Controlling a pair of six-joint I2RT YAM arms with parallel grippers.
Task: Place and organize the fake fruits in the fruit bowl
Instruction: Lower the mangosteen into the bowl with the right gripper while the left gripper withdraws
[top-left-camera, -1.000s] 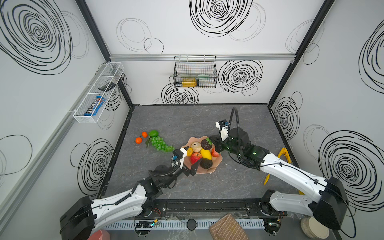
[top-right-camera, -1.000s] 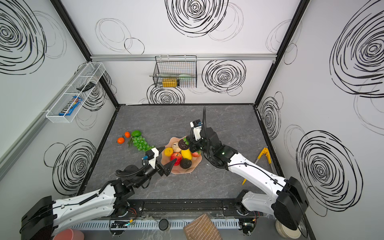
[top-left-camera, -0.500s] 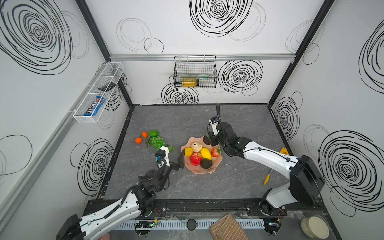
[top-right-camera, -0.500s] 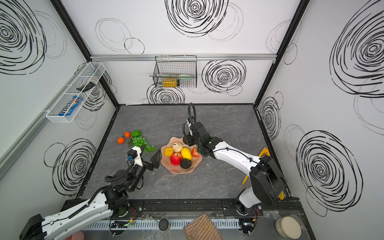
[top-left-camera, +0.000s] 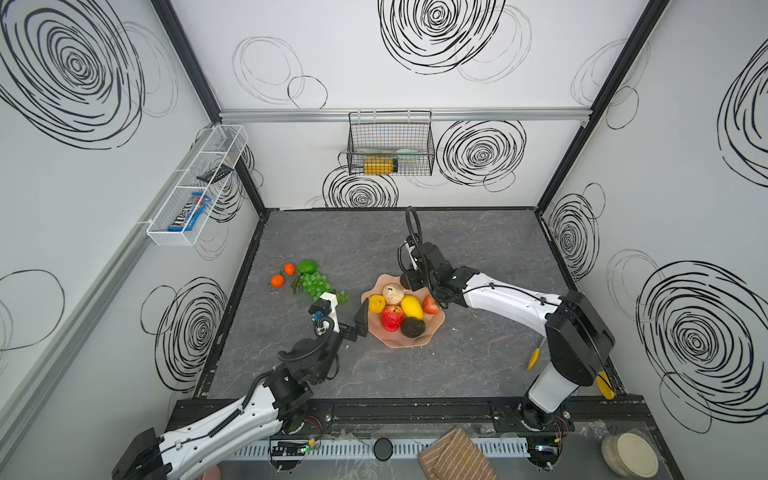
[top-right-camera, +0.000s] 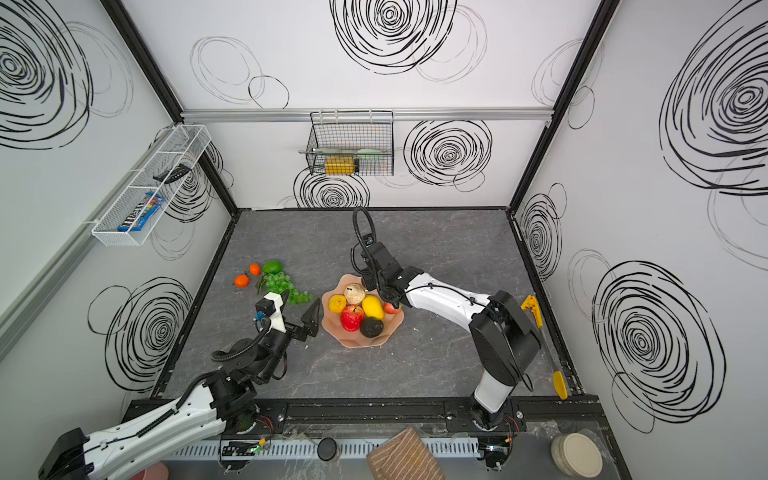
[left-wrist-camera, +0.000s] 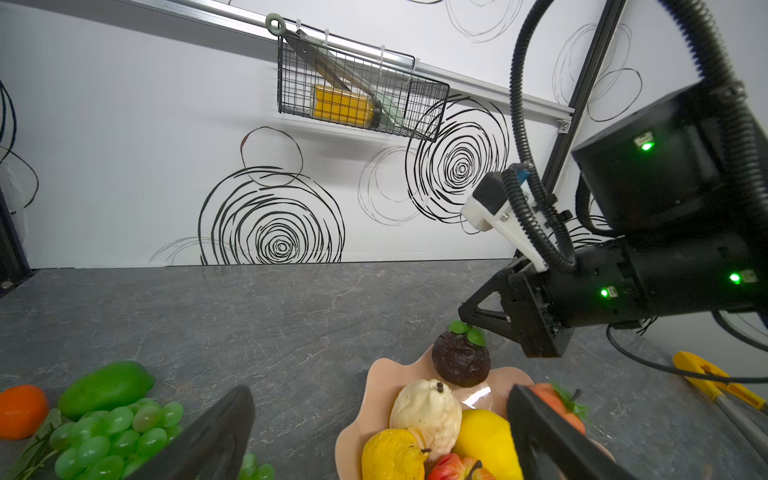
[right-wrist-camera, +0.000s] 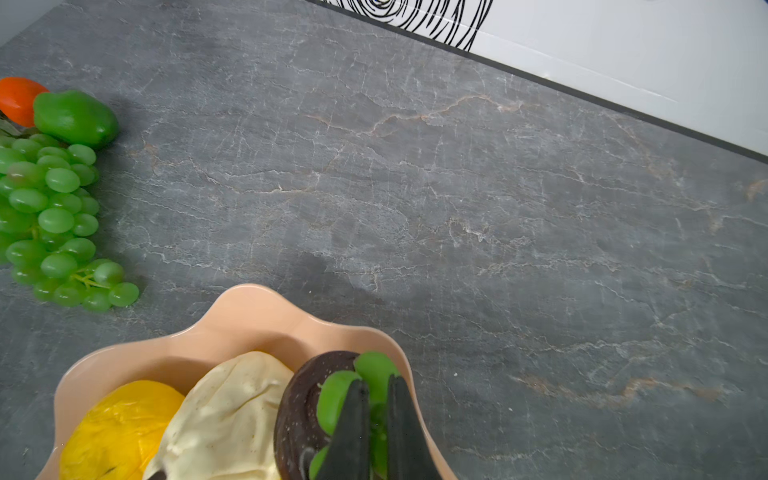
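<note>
Grey marbled tabletop (top-left-camera: 374, 249) is seen in both top views. The peach fruit bowl (top-left-camera: 409, 343), wavy-rimmed, is set near the table's middle. The left gripper (top-left-camera: 347, 318) is held just beside the bowl's left rim, jaws spread wide, nothing between them. The right gripper (right-wrist-camera: 378, 384) is placed over the bowl's far rim, jaws narrow, pinched on the green leaves of a dark purple fruit (left-wrist-camera: 460, 361) at the bowl's far edge. The grape bunch (top-left-camera: 316, 284) lies on the table, left of the bowl and apart from it. Packed in the bowl: yellow lemon (top-left-camera: 411, 306), red apple (top-left-camera: 392, 318), black fruit (top-left-camera: 412, 327), beige fruit (top-left-camera: 392, 293), yellow pear (top-left-camera: 377, 303) and strawberry (top-left-camera: 431, 305), partly hidden. The green lime (top-left-camera: 307, 266), larger orange (top-left-camera: 277, 280) and smaller orange (top-left-camera: 289, 269) are grouped just beside the grapes.
</note>
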